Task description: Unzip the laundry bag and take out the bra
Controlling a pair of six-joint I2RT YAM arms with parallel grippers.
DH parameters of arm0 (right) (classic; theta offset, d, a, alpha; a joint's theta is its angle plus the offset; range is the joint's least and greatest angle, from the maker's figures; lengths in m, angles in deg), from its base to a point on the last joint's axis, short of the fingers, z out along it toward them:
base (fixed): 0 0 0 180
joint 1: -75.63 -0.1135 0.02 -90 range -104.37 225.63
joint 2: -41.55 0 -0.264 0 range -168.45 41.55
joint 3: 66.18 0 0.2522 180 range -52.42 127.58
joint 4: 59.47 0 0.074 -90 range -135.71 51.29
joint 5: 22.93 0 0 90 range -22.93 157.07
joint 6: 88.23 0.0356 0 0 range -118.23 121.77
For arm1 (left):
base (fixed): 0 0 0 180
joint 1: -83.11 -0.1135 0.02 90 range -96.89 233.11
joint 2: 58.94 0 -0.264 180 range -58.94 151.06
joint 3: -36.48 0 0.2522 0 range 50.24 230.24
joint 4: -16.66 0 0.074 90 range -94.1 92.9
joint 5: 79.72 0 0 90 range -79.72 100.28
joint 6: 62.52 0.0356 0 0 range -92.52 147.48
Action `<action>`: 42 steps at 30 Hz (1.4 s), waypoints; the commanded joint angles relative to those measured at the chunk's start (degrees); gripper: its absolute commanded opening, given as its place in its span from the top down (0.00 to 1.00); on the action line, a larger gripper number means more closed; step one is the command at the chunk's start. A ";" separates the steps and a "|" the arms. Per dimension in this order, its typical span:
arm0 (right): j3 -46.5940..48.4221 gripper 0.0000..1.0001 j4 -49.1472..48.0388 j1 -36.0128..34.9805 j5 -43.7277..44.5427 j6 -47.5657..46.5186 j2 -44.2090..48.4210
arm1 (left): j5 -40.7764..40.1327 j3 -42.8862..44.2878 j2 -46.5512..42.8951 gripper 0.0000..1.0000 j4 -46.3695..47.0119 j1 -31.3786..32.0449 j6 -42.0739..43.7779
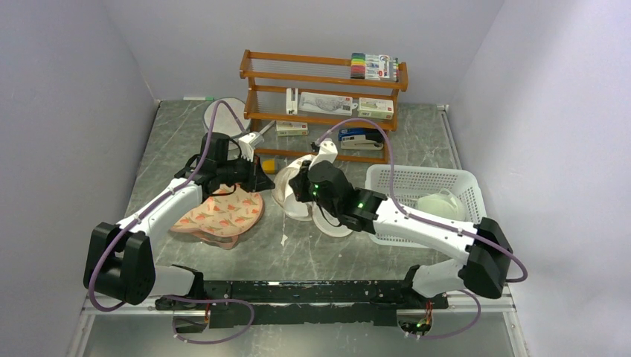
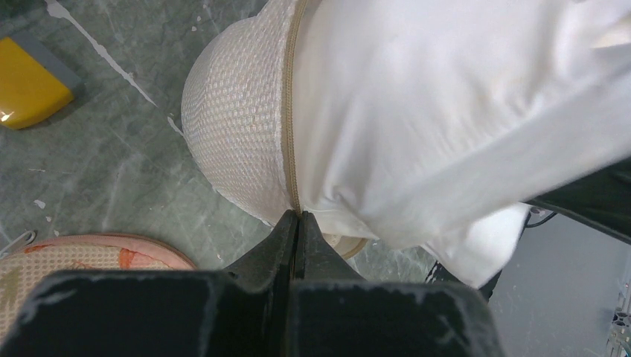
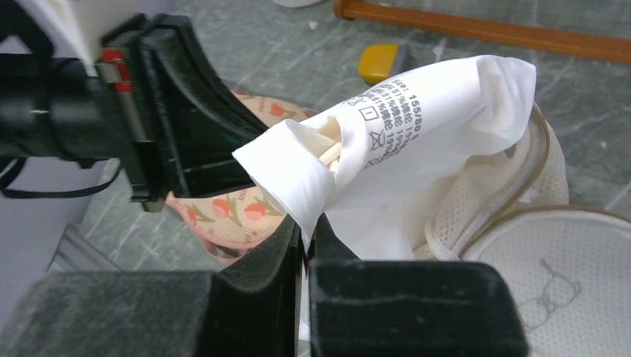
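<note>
Here, mesh laundry bag (image 2: 238,111) open, left hand (image 2: 298,222) pinching it, right hand (image 3: 306,232) pinching bra (image 3: 424,126).

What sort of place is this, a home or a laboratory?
Probably a robot test cell, not a home: bare grey walls box in the table, two arms are bolted to its near edge, and a wooden rack holds small boxes.

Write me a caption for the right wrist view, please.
Right gripper pinches the white bra, care label showing, trailing from the unzipped laundry bag.
</note>
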 commanded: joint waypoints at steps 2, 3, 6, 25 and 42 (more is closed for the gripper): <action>-2.64 1.00 -7.40 0.22 -2.85 -5.70 4.69 | 1.50 0.09 0.06 0.93 1.00 0.24 0.49; -2.54 1.00 -7.81 0.23 -2.86 -6.49 5.36 | 1.50 0.08 0.10 0.93 1.01 0.24 0.46; -1.41 1.00 -7.62 0.22 -1.96 -8.96 6.39 | 1.35 0.00 0.02 0.93 1.03 0.31 0.49; 3.94 1.00 -15.21 0.20 2.35 -32.63 16.83 | 1.68 0.00 0.19 0.93 1.09 0.31 0.38; 4.42 1.00 3.65 0.22 21.67 -51.17 28.76 | 1.17 0.25 -0.32 0.93 0.52 0.32 0.39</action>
